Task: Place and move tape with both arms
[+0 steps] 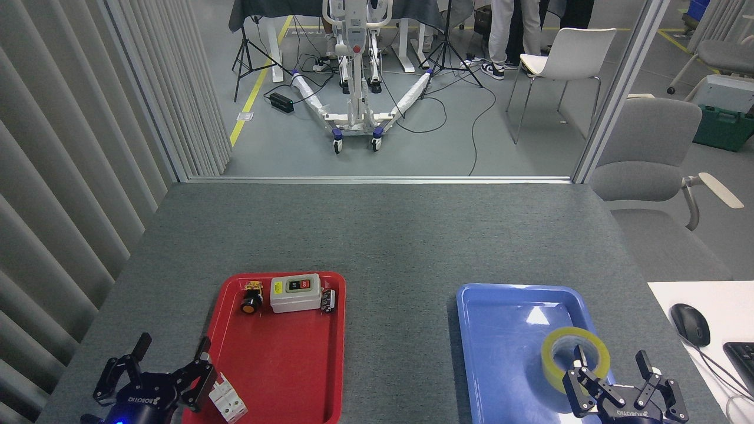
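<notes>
The tape [575,355], a yellow translucent roll with a whitish core, lies flat in the blue tray [506,330] near its right side. My right gripper [612,365] stands open at the bottom right. One fingertip reaches over the roll's hole, the other stands just right of the roll. My left gripper [172,352] is open at the bottom left, beside the left rim of the red tray [277,359], with nothing between its fingers.
The red tray holds a grey switch box [295,292], a yellow-black push button [251,298], a small dark part [328,300] and a white breaker [227,398] right by my left gripper. A mouse [690,324] and a keyboard [742,359] lie at the right edge.
</notes>
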### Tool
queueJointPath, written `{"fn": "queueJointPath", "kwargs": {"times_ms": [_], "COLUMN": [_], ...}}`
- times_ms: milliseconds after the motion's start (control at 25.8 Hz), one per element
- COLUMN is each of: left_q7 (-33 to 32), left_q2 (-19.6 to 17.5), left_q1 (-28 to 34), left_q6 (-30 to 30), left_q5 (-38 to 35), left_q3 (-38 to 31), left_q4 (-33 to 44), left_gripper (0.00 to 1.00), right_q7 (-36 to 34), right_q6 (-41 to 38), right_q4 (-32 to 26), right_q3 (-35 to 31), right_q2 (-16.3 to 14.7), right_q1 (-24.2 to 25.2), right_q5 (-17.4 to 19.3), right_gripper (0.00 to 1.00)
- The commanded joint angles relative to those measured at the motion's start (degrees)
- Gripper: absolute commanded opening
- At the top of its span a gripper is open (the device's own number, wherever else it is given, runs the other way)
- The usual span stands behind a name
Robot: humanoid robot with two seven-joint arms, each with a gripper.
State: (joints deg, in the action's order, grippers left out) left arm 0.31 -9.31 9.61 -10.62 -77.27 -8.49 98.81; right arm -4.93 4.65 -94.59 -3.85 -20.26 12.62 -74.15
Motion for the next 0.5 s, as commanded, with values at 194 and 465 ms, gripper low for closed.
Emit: {"fn": "queueJointPath", "kwargs": {"times_ms": [194,465], "left_q7": [0.04,0.04], "left_q2": [-0.79,-1.06], "left_q1": [-0.38,-0.56], "left_q6": [-6.26,-5.47], "left_q5": [0.72,5.90], "left_q3": [1.02,0.93], "left_q4": [0.06,-0.64], "left_gripper": [1.00,1.00], "right_q7": [-0.08,0.28], "right_q6": [-0.17,-0.61], "right_q4": [0.55,0.28], "right_q3": [-0.11,2.00], "right_q2": [0.04,0.66], "right_q1": [-0.14,0.12], "right_q5": [-0.20,-0.20], "right_gripper": [0.99,0.99]}}
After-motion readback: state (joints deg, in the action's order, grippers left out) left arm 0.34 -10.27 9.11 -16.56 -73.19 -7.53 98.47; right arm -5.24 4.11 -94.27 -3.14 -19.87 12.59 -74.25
